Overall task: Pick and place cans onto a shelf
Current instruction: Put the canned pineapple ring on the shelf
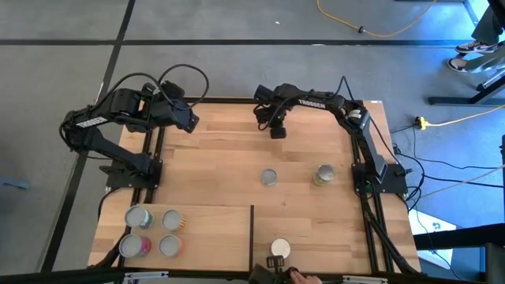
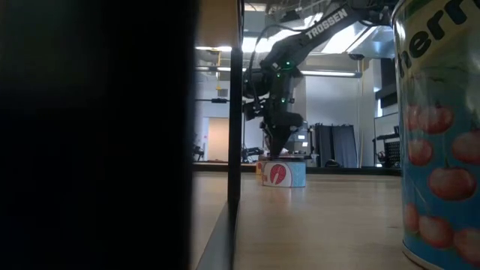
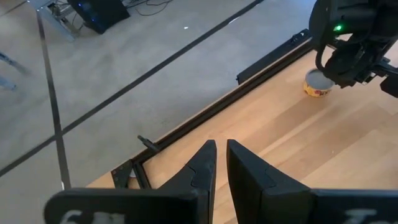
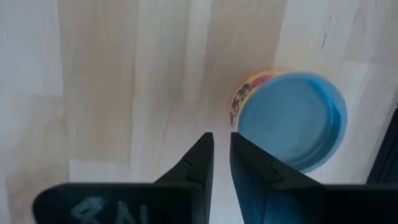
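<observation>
My right gripper (image 1: 278, 130) is part open and points down over the table's far middle, just above a low can with a blue lid and yellow label (image 4: 292, 118). That can also shows in the low view (image 2: 283, 173) and the left wrist view (image 3: 318, 84). A silver-topped can (image 1: 269, 177) and a yellow-green can (image 1: 324, 174) stand upright on the tabletop. A white-topped can (image 1: 280, 249) with a cherry label (image 2: 442, 142) stands near the front edge. Several cans (image 1: 139, 216) stand on the shelf (image 1: 213, 237) at the near left. My left gripper (image 1: 189, 118) is shut and waits at the far left edge. My right gripper's parted fingertips (image 4: 239, 140) point down at the blue-lidded can's rim (image 4: 238, 115), on the side of the yellow label. Whether they touch it, I cannot tell. The can stands upright on the tabletop.
The shelf's black frame edge (image 1: 252, 237) runs toward the front edge beside the white-topped can. The black table frame (image 3: 205, 118) borders the far edge. Bare wood lies between the shelf and the two middle cans.
</observation>
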